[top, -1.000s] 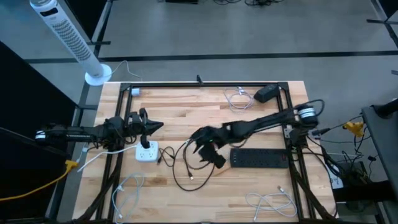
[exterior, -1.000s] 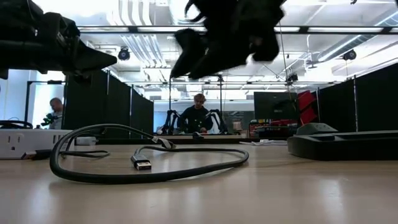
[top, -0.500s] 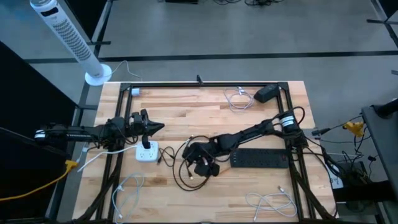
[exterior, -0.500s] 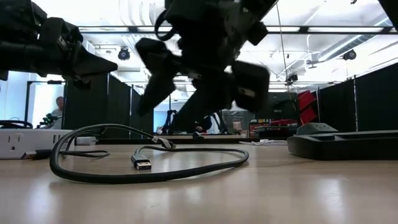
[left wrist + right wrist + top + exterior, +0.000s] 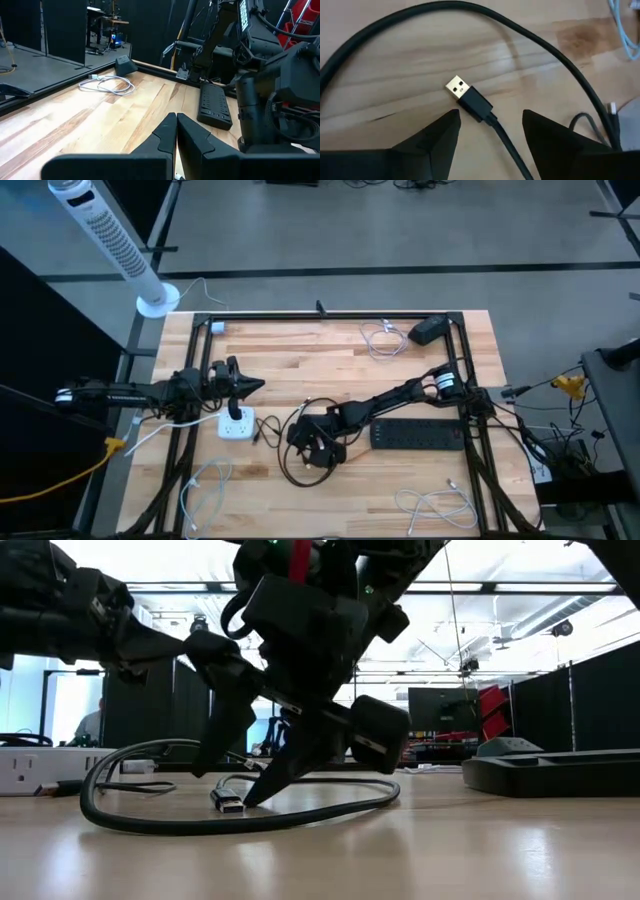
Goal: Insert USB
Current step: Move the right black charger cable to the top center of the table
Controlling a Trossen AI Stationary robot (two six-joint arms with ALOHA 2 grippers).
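A black cable (image 5: 290,435) lies in a loop on the wooden table. Its USB plug (image 5: 468,97) has a gold metal end and lies flat on the wood, also seen low in the low view as the USB plug (image 5: 228,803). My right gripper (image 5: 490,131) is open and low over the table, pointing down, with one finger on either side of the plug and not touching it; the low view shows the same from the side. My left gripper (image 5: 176,130) is shut and hovers above the white outlet block (image 5: 237,424) at the table's left.
A black power strip (image 5: 418,433) lies to the right of the right gripper. White cables lie at the far side (image 5: 385,338), the near right (image 5: 435,502) and the near left (image 5: 205,480). A black adapter (image 5: 430,330) sits at the far right corner. A person shows in the room beyond.
My right gripper has moved toward the table's left and near edge and come down from well above the table to just over the USB plug, staying open. The cable and the left arm have kept still.
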